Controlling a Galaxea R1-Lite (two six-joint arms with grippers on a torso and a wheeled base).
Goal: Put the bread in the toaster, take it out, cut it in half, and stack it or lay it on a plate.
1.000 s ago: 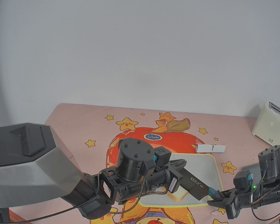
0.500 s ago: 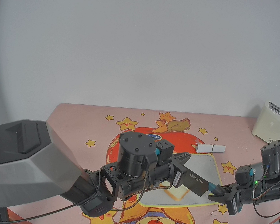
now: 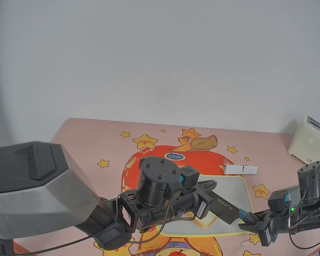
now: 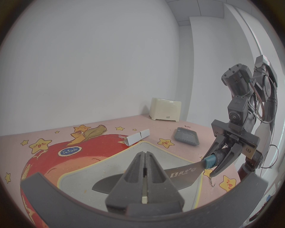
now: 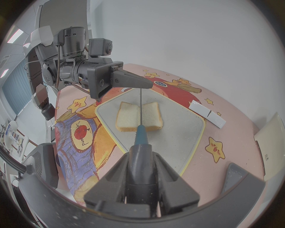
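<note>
Since a second ago your right gripper [image 3: 247, 221] has drawn up and back a little at the board's right edge, carrying the knife [image 3: 224, 210] with it; your left gripper [image 3: 212, 184] has edged slightly toward the right; the bread [image 3: 205, 222] has kept its place.

Your right gripper's fingers are clamped on the knife's teal handle, and the blade reaches leftward across the cutting board [image 3: 238, 187]; in the right wrist view the blade's edge runs across the middle of the bread [image 5: 126, 116], though you cannot tell from these pictures whether it touches the slice or whether the slice is cut through.

Your left gripper's fingers are pressed together on nothing; it hangs over the board just behind the knife, its tip close to the blade's far end.

The bread lies flat on the near part of the cutting board, which rests on the pink table [image 3: 91, 138].

A white folded card [image 3: 240, 169] sits just behind the board; a dark grey tray [image 4: 186, 136] lies on the table to the board's right; the toaster [image 3: 313, 144] stands at the far right corner, well apart from the bread.
</note>
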